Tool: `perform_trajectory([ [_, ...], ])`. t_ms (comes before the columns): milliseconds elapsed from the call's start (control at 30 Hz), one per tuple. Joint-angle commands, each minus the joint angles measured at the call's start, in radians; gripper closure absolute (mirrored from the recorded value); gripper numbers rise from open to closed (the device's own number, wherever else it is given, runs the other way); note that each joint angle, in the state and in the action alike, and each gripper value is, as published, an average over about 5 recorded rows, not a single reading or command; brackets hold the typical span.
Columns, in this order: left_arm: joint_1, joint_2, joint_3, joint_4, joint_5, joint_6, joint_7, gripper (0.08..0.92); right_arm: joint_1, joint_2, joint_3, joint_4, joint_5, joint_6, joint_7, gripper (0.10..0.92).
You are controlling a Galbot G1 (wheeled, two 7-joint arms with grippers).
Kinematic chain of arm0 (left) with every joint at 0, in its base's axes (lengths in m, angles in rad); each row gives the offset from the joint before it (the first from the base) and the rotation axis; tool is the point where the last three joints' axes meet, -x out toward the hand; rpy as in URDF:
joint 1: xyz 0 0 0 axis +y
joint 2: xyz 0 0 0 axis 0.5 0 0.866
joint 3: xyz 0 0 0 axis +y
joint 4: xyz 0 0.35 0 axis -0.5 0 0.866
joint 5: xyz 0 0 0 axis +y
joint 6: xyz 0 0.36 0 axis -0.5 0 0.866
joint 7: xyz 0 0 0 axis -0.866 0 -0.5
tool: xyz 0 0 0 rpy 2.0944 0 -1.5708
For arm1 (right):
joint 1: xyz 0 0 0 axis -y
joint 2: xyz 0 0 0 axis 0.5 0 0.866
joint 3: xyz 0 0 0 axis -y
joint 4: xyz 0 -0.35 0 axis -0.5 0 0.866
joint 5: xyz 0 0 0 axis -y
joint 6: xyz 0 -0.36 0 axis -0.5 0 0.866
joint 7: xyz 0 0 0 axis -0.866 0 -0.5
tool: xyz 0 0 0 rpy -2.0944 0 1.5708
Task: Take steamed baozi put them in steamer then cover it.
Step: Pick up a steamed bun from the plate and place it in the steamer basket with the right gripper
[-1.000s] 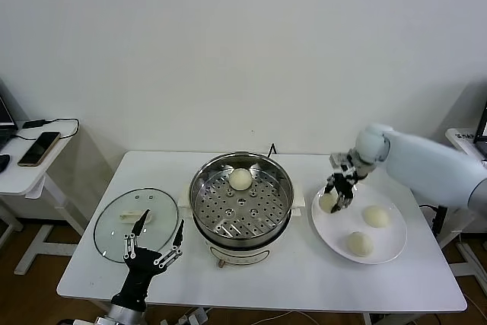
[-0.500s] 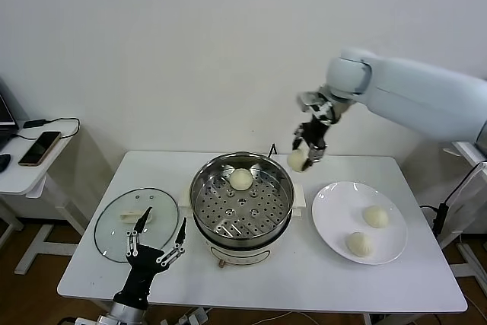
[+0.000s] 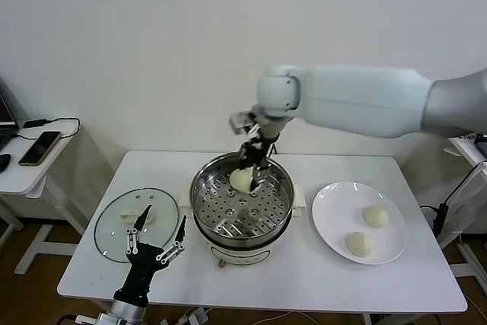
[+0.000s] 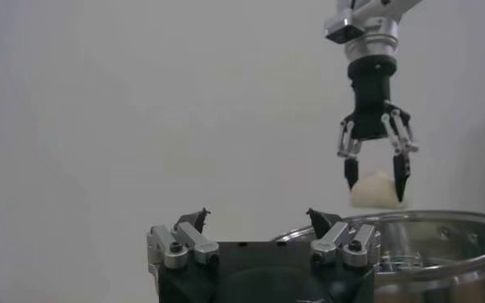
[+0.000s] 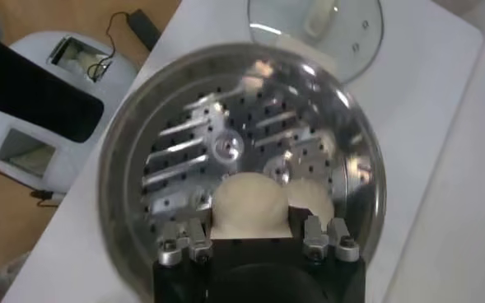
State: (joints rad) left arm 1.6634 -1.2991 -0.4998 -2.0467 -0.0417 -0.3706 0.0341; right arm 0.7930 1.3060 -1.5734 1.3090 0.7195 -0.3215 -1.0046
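The steamer (image 3: 240, 207) stands at the middle of the white table (image 3: 304, 279). The right gripper (image 3: 255, 159) hangs above the steamer's far rim, its fingers clamped on one steamed baozi (image 5: 250, 204); a second baozi (image 5: 312, 195) lies on the perforated tray just beside and below it, towards the steamer's back. Two more baozi (image 3: 376, 216) (image 3: 359, 243) rest on the white plate (image 3: 335, 226) to the right of the steamer. The cover (image 3: 114, 226) lies flat to the left of the steamer. The left gripper (image 3: 156, 253) waits near the cover's front edge, fingers spread apart and holding nothing.
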Motion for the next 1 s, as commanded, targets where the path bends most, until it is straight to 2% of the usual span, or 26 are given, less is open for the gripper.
perform_trajectory([
  [33, -0.001, 0.001, 0.0, 0.004, 0.0, -0.002, -0.001, 0.177, -0.031, 0.137, -0.044, -0.028, 0.051, -0.035, 0.122, 0.39],
  [567, -0.006, 0.009, 0.003, 0.017, -0.001, -0.007, -0.004, 0.177, -0.107, 0.214, -0.054, -0.106, 0.049, -0.057, 0.152, 0.392],
  [667, -0.005, 0.01, 0.003, 0.017, -0.001, -0.007, -0.005, 0.177, -0.114, 0.208, -0.053, -0.108, 0.051, -0.056, 0.149, 0.348],
  [833, -0.003, 0.009, 0.001, 0.014, -0.001, -0.007, -0.005, 0.177, -0.104, 0.173, -0.035, -0.088, 0.043, -0.055, 0.134, 0.228],
  [1000, 0.001, 0.007, -0.003, 0.01, -0.001, -0.006, -0.005, 0.177, -0.046, 0.063, -0.004, -0.027, 0.002, -0.046, 0.079, 0.204],
])
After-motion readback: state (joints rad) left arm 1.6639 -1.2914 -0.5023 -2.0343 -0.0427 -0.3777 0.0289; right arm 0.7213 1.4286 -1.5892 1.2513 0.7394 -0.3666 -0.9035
